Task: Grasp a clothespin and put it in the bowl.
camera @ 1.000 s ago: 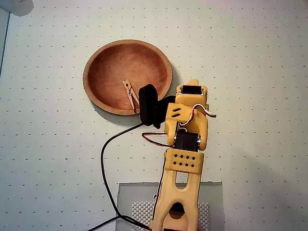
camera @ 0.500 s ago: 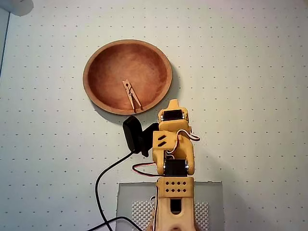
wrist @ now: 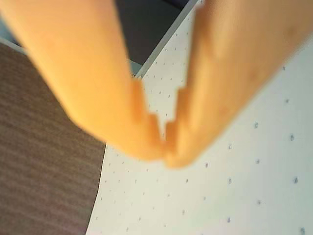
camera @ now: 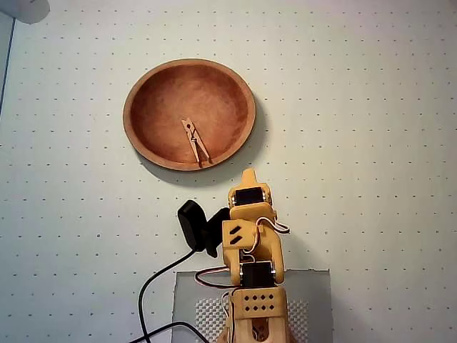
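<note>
1. Overhead view: the bowl (camera: 189, 114) sits on the dotted table (camera: 371, 107), and the clothespin (camera: 195, 141) lies inside the bowl, on the lower part of its floor near the rim that faces the arm. The arm (camera: 251, 243) is folded below the bowl, its tip close to the rim. The gripper itself can be seen at the arm's upper end. A black camera (camera: 193, 223) with its cable (camera: 146, 300) sits at the arm's left side, below the bowl.

2. Wrist view: the gripper (wrist: 165, 142) fills the picture, blurred. Its two orange fingers (wrist: 98, 88) meet at the tips and nothing is between them, so the claw is closed and empty. Behind it is dotted table and its edge, with a brown surface at the left.

3. My judgement: the task looks finished, so the risks are small.
   - If the arm swings toward the bowl, it may push the rim and tip the shallow bowl, and the light clothespin could slide out.
   - The cable below the bowl could catch on the arm when it moves.
</note>
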Action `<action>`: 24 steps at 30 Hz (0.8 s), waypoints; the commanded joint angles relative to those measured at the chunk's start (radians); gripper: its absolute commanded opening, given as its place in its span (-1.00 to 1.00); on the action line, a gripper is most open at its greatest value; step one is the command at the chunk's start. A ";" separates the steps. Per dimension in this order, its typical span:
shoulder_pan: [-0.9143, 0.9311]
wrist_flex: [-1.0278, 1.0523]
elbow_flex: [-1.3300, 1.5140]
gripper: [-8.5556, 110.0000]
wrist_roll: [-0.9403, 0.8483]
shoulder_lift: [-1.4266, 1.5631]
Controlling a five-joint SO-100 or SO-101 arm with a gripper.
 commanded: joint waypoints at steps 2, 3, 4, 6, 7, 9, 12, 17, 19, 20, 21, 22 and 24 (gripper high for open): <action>0.005 -0.008 0.028 -0.89 -0.002 0.092; 0.005 -0.002 0.028 -0.89 -0.002 0.095; 0.005 0.012 0.026 -0.89 -0.002 0.095; 0.005 0.074 0.026 -0.89 0.000 0.110; 0.005 0.106 0.026 -0.89 0.000 0.110; 0.003 0.160 0.025 -0.89 0.000 0.118; 0.015 0.238 0.023 -0.89 0.000 0.173; 0.081 0.339 0.021 -0.89 0.000 0.225; 0.081 0.342 0.021 -0.89 -0.002 0.222; 0.081 0.348 0.021 -0.89 -0.002 0.222; 0.081 0.350 0.021 -0.89 -0.003 0.222; 0.081 0.351 0.021 -0.89 -0.009 0.222; 0.080 0.362 0.021 -0.89 -0.015 0.222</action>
